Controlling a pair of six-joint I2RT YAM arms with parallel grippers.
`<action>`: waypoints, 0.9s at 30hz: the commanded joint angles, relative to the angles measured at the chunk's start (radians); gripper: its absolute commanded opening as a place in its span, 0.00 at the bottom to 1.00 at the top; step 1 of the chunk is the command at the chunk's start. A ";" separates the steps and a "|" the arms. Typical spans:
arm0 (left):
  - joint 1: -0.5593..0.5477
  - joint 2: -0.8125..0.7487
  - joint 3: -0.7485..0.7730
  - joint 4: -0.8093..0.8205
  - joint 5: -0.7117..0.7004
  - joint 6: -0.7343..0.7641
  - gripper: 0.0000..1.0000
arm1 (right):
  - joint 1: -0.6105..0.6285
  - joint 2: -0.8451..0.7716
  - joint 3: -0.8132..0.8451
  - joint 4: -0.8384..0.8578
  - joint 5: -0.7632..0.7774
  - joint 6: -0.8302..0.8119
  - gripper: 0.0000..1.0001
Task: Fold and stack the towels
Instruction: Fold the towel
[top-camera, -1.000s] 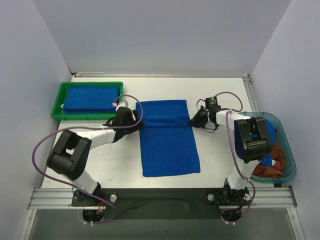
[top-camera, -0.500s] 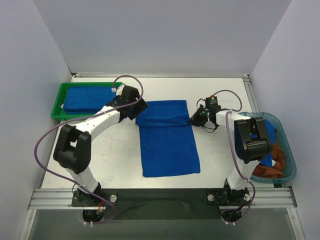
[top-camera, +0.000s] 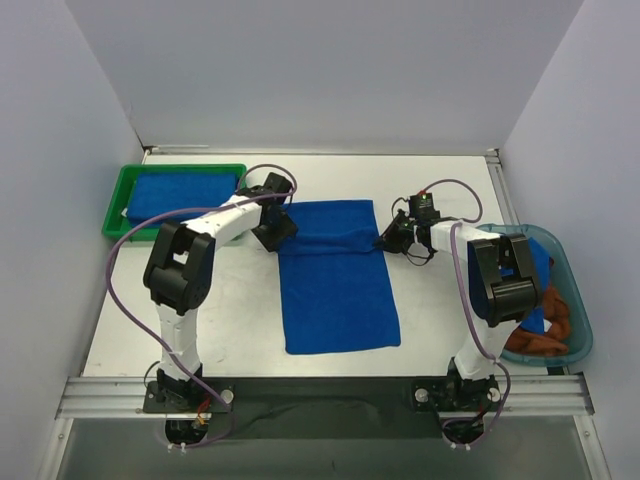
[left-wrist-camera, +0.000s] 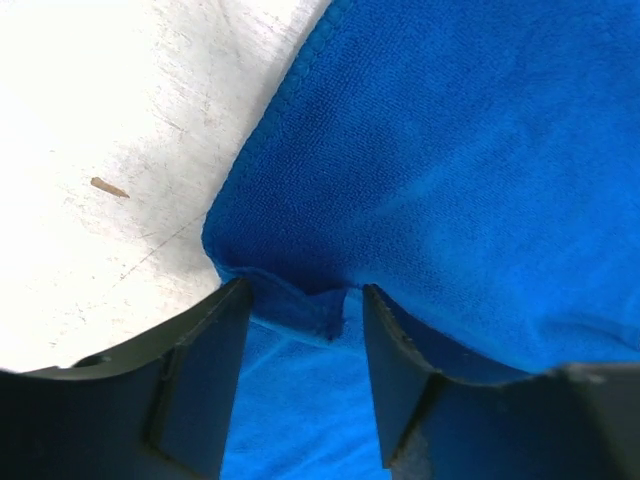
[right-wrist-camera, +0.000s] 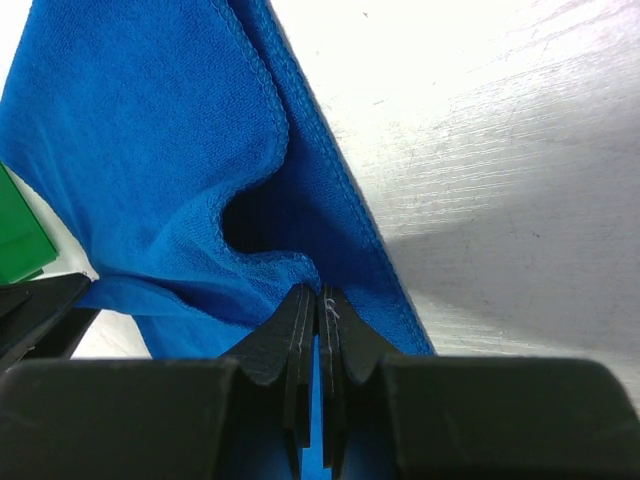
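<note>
The left tool (left-wrist-camera: 302, 300) has its jaws apart, straddling the folded left corner of the blue towel (top-camera: 338, 290). The right tool (right-wrist-camera: 315, 298) is pinched together on the towel's folded right edge. The towel lies mid-frame on the worktop (top-camera: 230, 310), its upper end doubled over.

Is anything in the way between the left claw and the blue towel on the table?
No, nothing visible. The left gripper sits right at the towel, its jaws open on either side of the folded corner.
</note>
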 joint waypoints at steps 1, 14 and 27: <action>-0.001 0.026 0.078 -0.086 -0.005 0.007 0.58 | 0.008 0.001 0.004 -0.003 -0.002 -0.014 0.00; -0.001 -0.060 0.011 -0.092 -0.035 0.029 0.32 | 0.008 -0.025 -0.006 0.005 -0.002 -0.011 0.00; -0.001 -0.226 -0.288 0.147 0.066 0.061 0.35 | 0.008 -0.064 -0.027 -0.012 0.006 -0.014 0.00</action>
